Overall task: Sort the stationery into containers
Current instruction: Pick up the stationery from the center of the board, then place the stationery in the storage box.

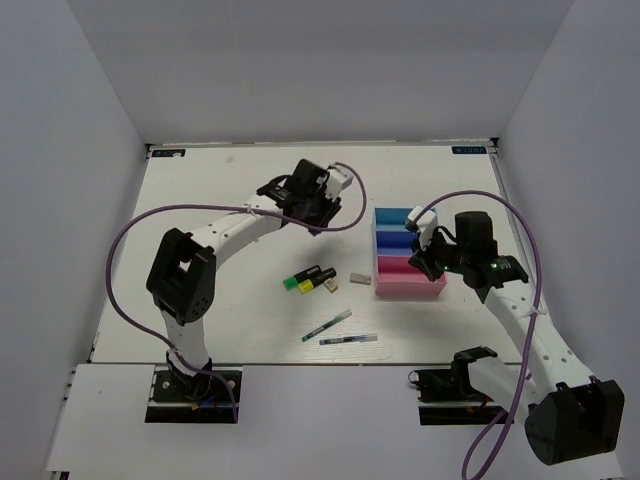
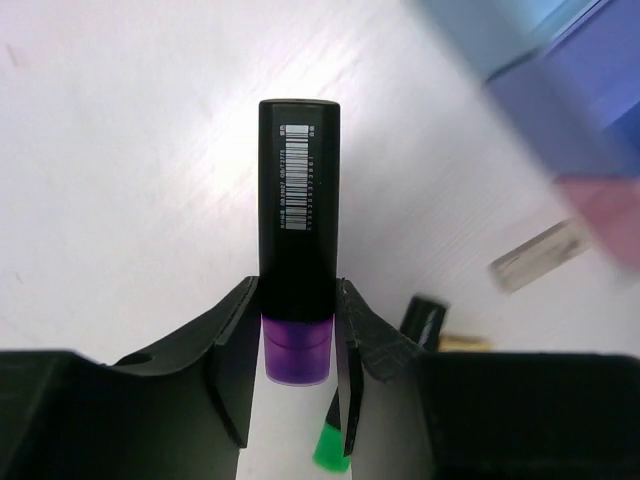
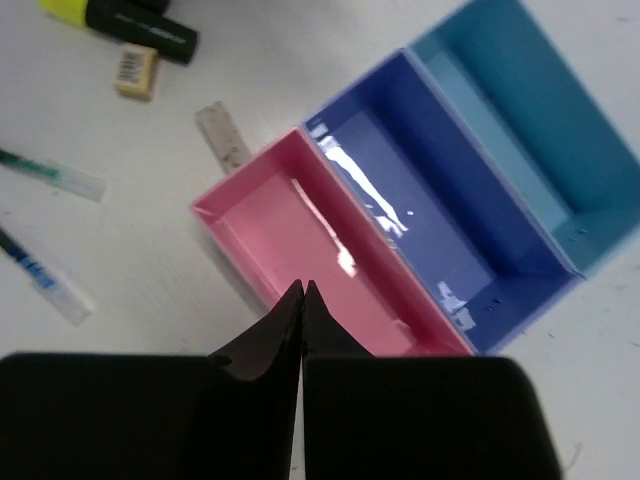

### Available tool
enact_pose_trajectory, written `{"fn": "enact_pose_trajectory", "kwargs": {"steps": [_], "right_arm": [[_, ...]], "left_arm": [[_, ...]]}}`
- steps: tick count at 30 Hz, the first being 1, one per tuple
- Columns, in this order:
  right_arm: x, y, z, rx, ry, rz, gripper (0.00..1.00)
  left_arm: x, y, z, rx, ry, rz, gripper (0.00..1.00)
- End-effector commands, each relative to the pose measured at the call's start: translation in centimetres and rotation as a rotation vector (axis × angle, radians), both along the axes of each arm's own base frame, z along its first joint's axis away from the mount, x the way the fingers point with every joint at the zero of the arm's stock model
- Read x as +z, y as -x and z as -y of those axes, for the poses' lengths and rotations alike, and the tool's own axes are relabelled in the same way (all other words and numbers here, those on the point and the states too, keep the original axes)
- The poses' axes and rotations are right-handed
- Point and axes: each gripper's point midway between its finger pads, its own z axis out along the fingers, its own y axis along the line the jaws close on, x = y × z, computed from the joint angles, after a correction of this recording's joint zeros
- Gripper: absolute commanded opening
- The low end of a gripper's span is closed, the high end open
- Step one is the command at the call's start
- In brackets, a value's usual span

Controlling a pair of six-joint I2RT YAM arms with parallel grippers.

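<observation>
**Inspector:** White walls enclose a white surface (image 1: 200, 210). State of the left pincer (image 2: 297, 315)?

**Assessor:** Pinching the purple highlighter (image 2: 298, 190) where the black barrel meets its purple end. I judge it to be held clear of the surface. Its long axis runs straight out ahead of the fingers.

**Inspector:** And the organiser (image 1: 410, 288)?

**Assessor:** In the top view it lies off to that pincer's right, with three bins side by side. The carry would go rightward, and the barrel must then line up with a bin's length.

**Inspector:** Right pincer (image 3: 302, 295)?

**Assessor:** Pressed together with nothing in it, hanging over the near end of the pink bin (image 3: 300, 240). It is the nearer arm to the organiser and could obstruct a drop there.

**Inspector:** Limits of view?

**Assessor:** The held highlighter is hidden under the left wrist in the top view. The organiser is blurred and cut off in the left wrist view. The green highlighter (image 1: 295, 280), yellow highlighter (image 1: 310, 286), erasers (image 1: 361, 279) and pens (image 1: 327, 326) lie loose on the surface.
</observation>
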Motion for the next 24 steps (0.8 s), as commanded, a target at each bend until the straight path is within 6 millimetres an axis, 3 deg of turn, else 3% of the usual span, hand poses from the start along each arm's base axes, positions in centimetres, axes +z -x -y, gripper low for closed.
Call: {"fn": "enact_pose_trajectory", "kwargs": {"steps": [1,3,5,6,7,9,10,12,13,14,24], "right_arm": [[2.1,-2.6,1.5,-0.129,0.014,0.147,0.00],[1.9,-3.3,2.7,-0.194,0.053,0.179,0.00],[2.1,-3.8,3.5,-0.230,0.085,0.204,0.00],[1.9,-4.0,3.9,-0.241,0.104,0.213,0.00],[2.0,-4.1,4.1,-0.243,0.113,0.224,0.00],[1.9,-4.5,4.6,-0.258,0.127,0.250,0.00],[2.1,-4.6,4.7,-0.254,0.135,0.263,0.00],[1.9,-4.7,4.9,-0.257,0.144,0.269,0.00],[1.9,-4.7,5.0,-0.258,0.152,0.272,0.00],[1.9,-4.9,5.2,-0.268,0.157,0.278,0.00],[1.8,-4.9,5.5,-0.272,0.168,0.287,0.00]], "left_arm": [[7.3,-0.1,4.6,-0.119,0.156,0.107,0.00],[9.4,-0.7,6.8,-0.183,0.203,0.143,0.00],[9.4,-0.7,9.2,-0.252,0.245,0.142,0.00],[10.7,-1.1,10.3,-0.292,0.273,0.185,0.00],[9.6,-1.4,11.0,-0.307,0.271,0.171,0.00],[11.2,-1.4,13.2,-0.365,0.324,0.213,0.00],[9.9,-1.6,13.9,-0.382,0.321,0.194,0.00],[11.6,-2.0,15.6,-0.421,0.379,0.230,0.00],[9.9,-2.2,16.2,-0.424,0.370,0.207,0.00],[10.6,-2.1,16.9,-0.442,0.390,0.224,0.00],[7.4,-5.1,19.9,-0.380,0.461,0.241,0.00]]}}
